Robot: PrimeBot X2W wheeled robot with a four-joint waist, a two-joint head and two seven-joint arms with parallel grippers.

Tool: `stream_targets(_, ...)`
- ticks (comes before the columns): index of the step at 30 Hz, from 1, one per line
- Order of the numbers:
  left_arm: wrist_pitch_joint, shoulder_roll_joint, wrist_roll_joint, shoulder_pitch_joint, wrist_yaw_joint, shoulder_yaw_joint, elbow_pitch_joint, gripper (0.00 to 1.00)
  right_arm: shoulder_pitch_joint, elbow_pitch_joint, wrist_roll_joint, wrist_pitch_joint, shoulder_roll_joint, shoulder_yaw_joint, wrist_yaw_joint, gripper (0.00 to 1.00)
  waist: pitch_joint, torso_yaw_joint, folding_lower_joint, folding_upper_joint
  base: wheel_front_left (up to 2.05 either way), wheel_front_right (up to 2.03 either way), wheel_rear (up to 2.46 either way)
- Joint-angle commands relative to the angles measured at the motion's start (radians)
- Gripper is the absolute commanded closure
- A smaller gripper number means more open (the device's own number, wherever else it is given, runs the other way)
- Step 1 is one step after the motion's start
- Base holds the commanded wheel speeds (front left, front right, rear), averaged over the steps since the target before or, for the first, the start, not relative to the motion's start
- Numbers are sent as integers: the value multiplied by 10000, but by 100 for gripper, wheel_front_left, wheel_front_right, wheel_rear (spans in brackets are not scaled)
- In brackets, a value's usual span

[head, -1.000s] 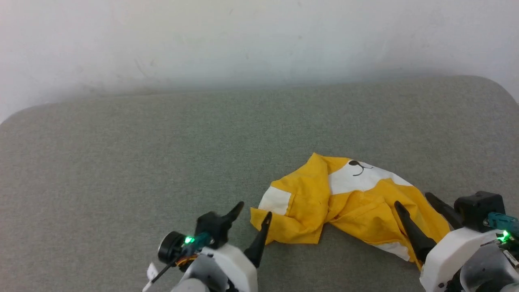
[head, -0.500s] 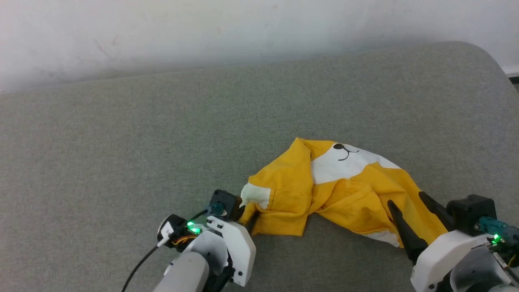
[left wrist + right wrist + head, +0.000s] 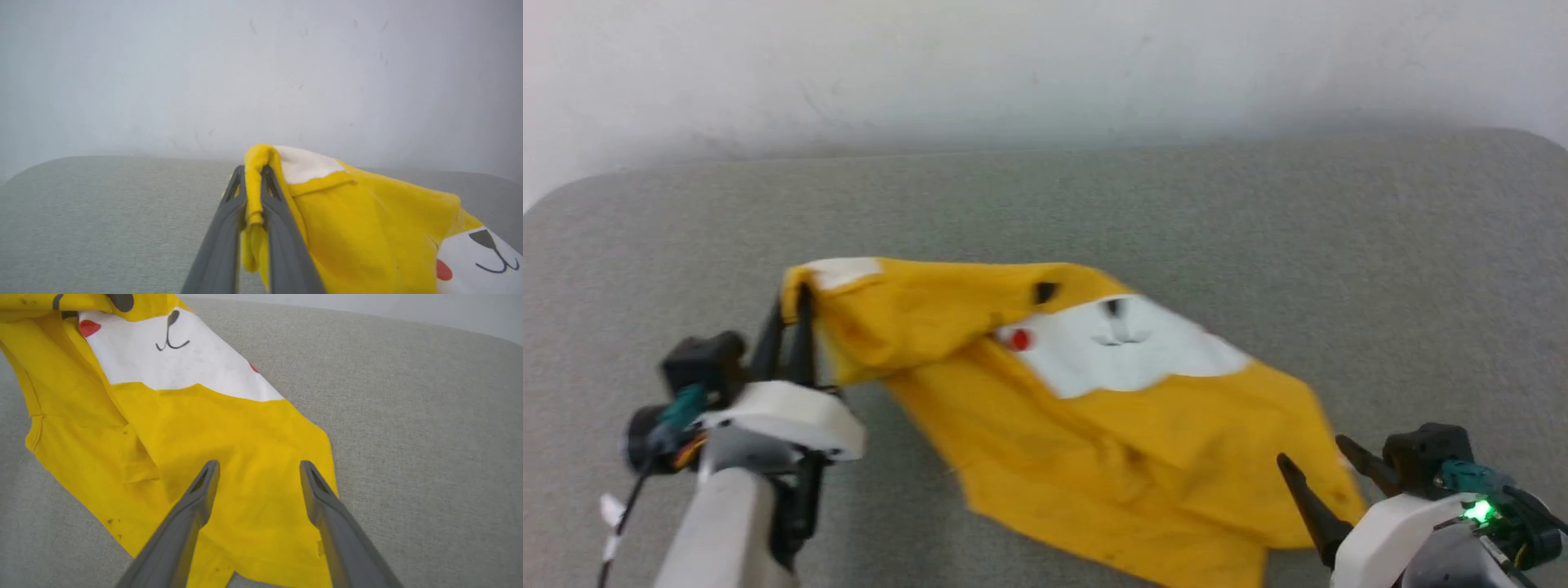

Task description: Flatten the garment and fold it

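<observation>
Pinching a bunched edge of the shirt (image 3: 1111, 408), the left gripper (image 3: 253, 173) has its 2 fingers closed tight on the yellow cloth, near a white patch. From that grip the shirt stretches across the grey cushion (image 3: 1045, 204) toward the right gripper (image 3: 259, 465), print side up: white face patch, red dot, black lines. The right gripper's 2 fingers stand wide open, holding nothing, set over the shirt's near yellow corner; whether the tips touch the cloth I cannot tell. A pale wall (image 3: 1013, 65) stands behind the cushion.
</observation>
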Motion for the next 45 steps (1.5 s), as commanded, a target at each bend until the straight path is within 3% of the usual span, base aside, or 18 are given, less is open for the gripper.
stream_targets(1, -97, 174, -66, 364, 285, 328, -120, 100, 87, 27, 80, 80, 10, 83, -9, 0, -255, 425, 0, 0, 0, 0, 0)
stream_targets(4, 351, 337, -242, 947, 650, 704, 3, 100, 146, 127, 180, 155, 23, 167, -9, 0, -288, 644, 0, 0, 0, 0, 0)
stream_targets(5, 513, 384, -226, 1104, 678, 677, 54, 20, 156, 172, 191, 139, 27, 153, -9, 0, -282, 707, 0, 0, 0, 0, 0)
stream_targets(6, 490, 393, -233, 1224, 723, 709, 79, 0, 155, 227, 187, 120, 22, 137, -9, 0, -276, 765, 0, 0, 0, 0, 0)
stream_targets(10, -34, 264, -188, 1485, 703, 609, 137, 0, 42, 437, 49, -45, -15, -101, -9, 0, -307, 981, 0, 0, 0, 0, 0)
stream_targets(15, -1049, 71, 87, 1531, 373, 383, -609, 0, -50, 619, -205, 186, 80, -901, -9, 0, -427, 1303, 0, 0, 0, 0, 0)
stream_targets(22, -1187, -224, 738, 2088, -60, -68, -1708, 0, -96, 1422, -412, 798, 287, -1522, -9, 0, -463, 1720, 0, 0, 0, 0, 0)
stream_targets(31, -1192, -775, 1017, 2722, -505, -244, -1646, 0, -447, 3450, -365, 468, 508, -1721, -9, 0, -363, 2246, 0, 0, 0, 0, 0)
stream_targets(32, -1192, -808, 1026, 2733, -532, -224, -1613, 0, -490, 3618, -330, 428, 496, -1681, -9, 54, -356, 2262, 0, 0, 0, 0, 0)
stream_targets(33, -1192, -834, 1045, 2741, -560, -204, -1581, 0, -542, 3734, -306, 336, 476, -1649, -9, 98, -351, 2270, 0, 0, 0, 0, 0)
stream_targets(39, -1193, -939, 1186, 2784, -692, -57, -1452, 0, -956, 3590, -510, -749, 303, -2008, -9, 100, -520, 2174, 0, 0, 0, 0, 0)
stream_targets(45, -1193, -1074, 1250, 2773, -844, -69, -1409, 0, -1838, 1917, -778, -1178, -335, -2576, -9, 100, -598, 2169, 0, 0, 0, 0, 0)
